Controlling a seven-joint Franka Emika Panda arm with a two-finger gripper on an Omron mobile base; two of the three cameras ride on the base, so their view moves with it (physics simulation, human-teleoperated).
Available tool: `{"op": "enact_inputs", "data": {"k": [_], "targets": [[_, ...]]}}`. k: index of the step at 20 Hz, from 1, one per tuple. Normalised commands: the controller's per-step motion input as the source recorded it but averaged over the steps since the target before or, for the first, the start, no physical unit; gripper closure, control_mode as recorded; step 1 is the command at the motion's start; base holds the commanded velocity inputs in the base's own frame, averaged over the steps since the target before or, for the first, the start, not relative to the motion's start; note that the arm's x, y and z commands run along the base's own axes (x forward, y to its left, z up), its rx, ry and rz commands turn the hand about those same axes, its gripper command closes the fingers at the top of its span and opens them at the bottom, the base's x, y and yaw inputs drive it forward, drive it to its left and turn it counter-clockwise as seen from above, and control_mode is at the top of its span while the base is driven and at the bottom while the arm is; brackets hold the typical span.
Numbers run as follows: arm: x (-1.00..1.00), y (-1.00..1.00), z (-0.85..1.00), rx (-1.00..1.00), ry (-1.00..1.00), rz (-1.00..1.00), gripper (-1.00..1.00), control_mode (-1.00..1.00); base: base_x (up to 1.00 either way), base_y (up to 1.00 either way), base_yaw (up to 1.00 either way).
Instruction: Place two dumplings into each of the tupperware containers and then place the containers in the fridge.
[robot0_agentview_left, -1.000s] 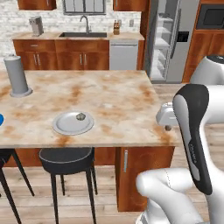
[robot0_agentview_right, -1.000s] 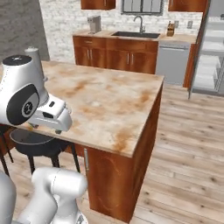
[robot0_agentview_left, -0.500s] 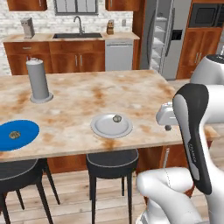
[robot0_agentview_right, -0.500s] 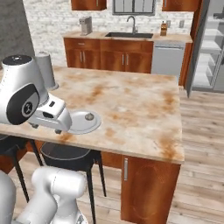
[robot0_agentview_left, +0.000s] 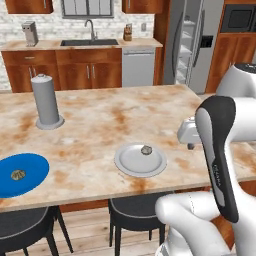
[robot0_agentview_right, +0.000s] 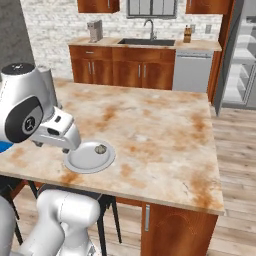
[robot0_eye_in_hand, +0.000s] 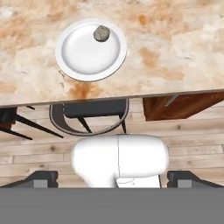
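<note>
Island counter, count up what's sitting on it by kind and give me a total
Dumplings: 2, one on the light-grey plate, one on the blue plate
Plates: 2, light-grey and blue
Grey cylinder on a round base: 1
Total: 5

No readable text, labels, brands, numbers or signs anywhere except on the robot arm, counter, cabinets, fridge doors and plates all plain and unmarked
</note>
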Motion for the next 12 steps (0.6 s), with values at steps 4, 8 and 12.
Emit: {"op": "enact_inputs", "data": {"k": [4, 8, 12], "targets": [[0.0, 0.0, 0.0, 0.0, 0.0, 0.0, -1.0, 1.0, 0.39, 0.02, 0.0], [0.49, 0.05, -0.1, 0.0, 0.01, 0.0, -1.0, -1.0, 0.27, 0.0, 0.0], [1.0, 0.34, -0.54, 0.0, 0.09, 0.0, -1.0, -1.0, 0.0, 0.0, 0.0]]}}
